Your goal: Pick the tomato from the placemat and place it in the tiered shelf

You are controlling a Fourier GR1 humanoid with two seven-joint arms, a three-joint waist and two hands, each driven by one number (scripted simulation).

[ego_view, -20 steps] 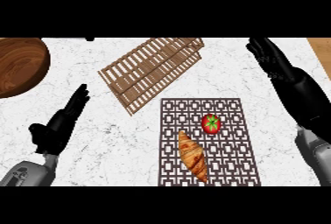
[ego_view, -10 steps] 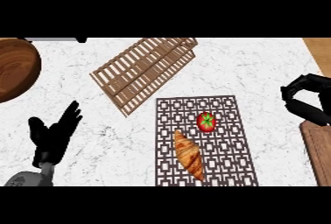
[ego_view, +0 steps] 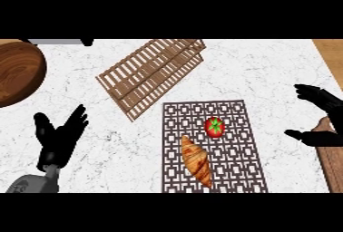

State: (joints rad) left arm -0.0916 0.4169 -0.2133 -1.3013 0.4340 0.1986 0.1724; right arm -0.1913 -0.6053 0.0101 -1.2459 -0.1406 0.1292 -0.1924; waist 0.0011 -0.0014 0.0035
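Observation:
A small red tomato (ego_view: 214,127) with a green stem lies on the dark lattice placemat (ego_view: 231,111), near its middle. Beside it, lower on the mat, lies a croissant (ego_view: 196,161). The wooden slatted tiered shelf (ego_view: 150,74) sits up and to the left of the mat. My right hand (ego_view: 320,118) is at the right edge, well right of the tomato, fingers and thumb spread apart and holding nothing. My left hand (ego_view: 61,138) rests open at the lower left, fingers up.
A round wooden bowl (ego_view: 17,72) sits at the upper left edge. A wooden board (ego_view: 331,156) lies along the right edge under my right hand. White marble counter (ego_view: 275,68) lies between the shelf and the right edge.
My right hand has come down from the upper right to the right edge, level with the tomato. The left hand has shifted lower and the view has moved slightly.

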